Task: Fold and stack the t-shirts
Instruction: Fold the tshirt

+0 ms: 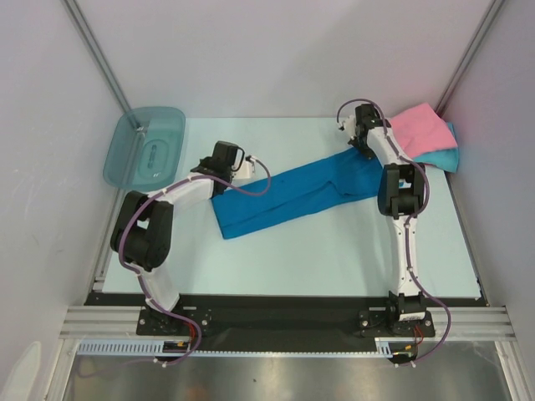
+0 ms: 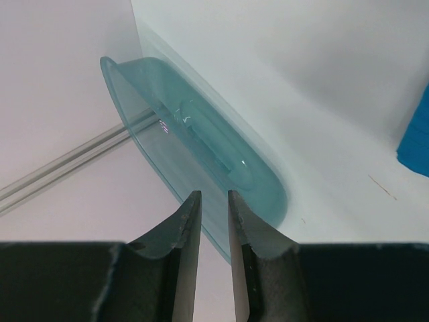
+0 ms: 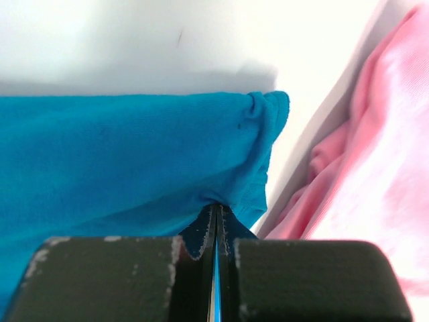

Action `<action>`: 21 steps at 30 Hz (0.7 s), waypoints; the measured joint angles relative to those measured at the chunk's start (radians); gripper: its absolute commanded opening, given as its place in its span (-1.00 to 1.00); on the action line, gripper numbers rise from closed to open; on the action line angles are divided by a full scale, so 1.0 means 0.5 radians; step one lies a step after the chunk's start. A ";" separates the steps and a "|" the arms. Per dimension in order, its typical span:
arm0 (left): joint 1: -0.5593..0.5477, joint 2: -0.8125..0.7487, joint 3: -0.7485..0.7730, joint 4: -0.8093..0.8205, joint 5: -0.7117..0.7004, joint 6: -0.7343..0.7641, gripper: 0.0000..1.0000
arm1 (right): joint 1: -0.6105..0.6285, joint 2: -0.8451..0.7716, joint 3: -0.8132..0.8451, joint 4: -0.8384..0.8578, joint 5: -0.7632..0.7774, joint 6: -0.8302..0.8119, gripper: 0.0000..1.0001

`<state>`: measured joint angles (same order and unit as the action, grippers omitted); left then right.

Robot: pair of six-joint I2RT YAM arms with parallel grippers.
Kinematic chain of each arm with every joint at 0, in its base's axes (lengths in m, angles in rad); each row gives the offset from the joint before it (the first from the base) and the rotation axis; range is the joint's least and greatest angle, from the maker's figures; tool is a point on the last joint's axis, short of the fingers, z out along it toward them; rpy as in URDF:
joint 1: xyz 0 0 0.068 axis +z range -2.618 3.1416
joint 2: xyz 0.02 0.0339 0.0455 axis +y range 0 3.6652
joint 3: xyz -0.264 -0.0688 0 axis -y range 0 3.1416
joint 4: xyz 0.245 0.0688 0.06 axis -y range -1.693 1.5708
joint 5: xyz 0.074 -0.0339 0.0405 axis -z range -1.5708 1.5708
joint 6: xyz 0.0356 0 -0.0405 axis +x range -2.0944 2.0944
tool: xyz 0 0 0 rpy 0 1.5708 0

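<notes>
Overhead, the desk [image 1: 334,251] has a pale mint top, matte and evenly lit, boxed in by plain white walls [image 1: 276,50] with slim metal posts [image 1: 100,58] running up the far corners. A black strip [image 1: 276,309] lines the near edge where both arm bases are bolted, and beyond it is a ribbed metal rail [image 1: 100,322]. A see-through teal bin [image 1: 121,154] sits at the far left corner, partly over the left edge of the desk. The deep blue shirt [image 1: 292,194] lies pulled into a long diagonal band across the middle of the desk, its lower end left of centre and its upper end towards the far right corner. The pink shirt [image 1: 422,129] lies bunched in the far right corner against the wall, on top of the turquoise shirt [image 1: 443,154], which shows along the pink one's right and near sides. The right gripper [image 3: 218,208] is clenched on a gathered fold at the blue shirt's far right end, the cloth puckered at the jaws, with pink fabric just beside it. The left gripper [image 2: 213,194] stands near the blue shirt's left end, facing the bin; its jaws are a little apart with nothing between them, released. A corner of blue cloth shows at the right edge of its wrist view, apart from the fingers.
</notes>
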<state>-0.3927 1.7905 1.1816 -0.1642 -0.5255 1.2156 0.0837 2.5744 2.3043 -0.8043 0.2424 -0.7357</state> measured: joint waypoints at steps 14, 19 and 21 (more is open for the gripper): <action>0.022 0.000 0.000 0.025 -0.006 -0.008 -0.46 | 0.163 0.198 0.080 0.631 0.267 -0.330 -1.00; 0.025 -0.005 -0.015 0.051 -0.005 -0.014 -0.46 | 0.226 0.282 0.113 0.893 0.285 -0.475 -1.00; 0.026 -0.011 -0.031 0.060 -0.005 -0.023 -0.46 | 0.251 0.309 0.117 1.007 0.290 -0.523 -1.00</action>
<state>-0.3798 1.7851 1.1664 -0.1341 -0.5282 1.2041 0.2092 2.7289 2.3627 -0.3008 0.3874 -0.9970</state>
